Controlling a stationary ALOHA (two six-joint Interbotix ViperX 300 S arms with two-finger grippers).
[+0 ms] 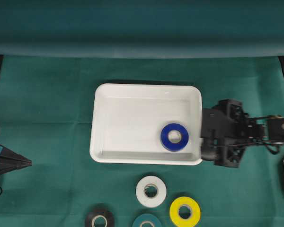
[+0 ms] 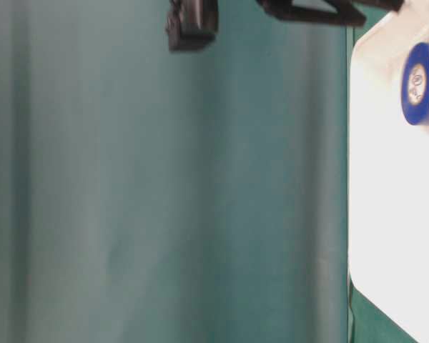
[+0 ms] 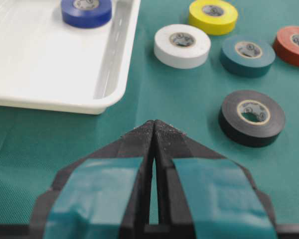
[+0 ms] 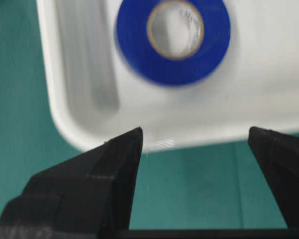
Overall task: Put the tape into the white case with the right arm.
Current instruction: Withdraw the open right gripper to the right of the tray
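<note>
On the green cloth (image 1: 47, 104) seen from overhead, the white case (image 1: 132, 118) lay near the middle, and the blue tape (image 1: 174, 137) rested flat inside it, close to the case's right wall and nearer its lower rim. The right arm (image 1: 236, 132) sat just beside the case's right rim, outside it. Below the case, apart from it, lay 4 rolls: a white roll (image 1: 151, 191), a yellow roll (image 1: 185, 211), a teal roll (image 1: 147, 221) and a black roll (image 1: 99, 219), the last 2 cut by the picture's edge. The left gripper (image 1: 19, 162) sat well to the left of the case.

In the table-level view, the case (image 2: 386, 214) filled the right edge with the blue tape (image 2: 417, 84) lying in it, and dark parts of an arm showed at the top.

In the left wrist view, the left gripper (image 3: 154, 130) had its fingers pressed together with nothing between them. The case (image 3: 50, 64) lay ahead to its left, the blue tape (image 3: 86, 11) inside. Outside the case stood the white roll (image 3: 182, 45), yellow roll (image 3: 213, 16), teal roll (image 3: 247, 54), black roll (image 3: 251, 117) and a red roll (image 3: 292, 45).

In the right wrist view, the right gripper (image 4: 195, 133) stood wide apart and held nothing, its tips just outside the case's rim (image 4: 139, 142); the blue tape (image 4: 172, 42) lay free on the case floor beyond.
</note>
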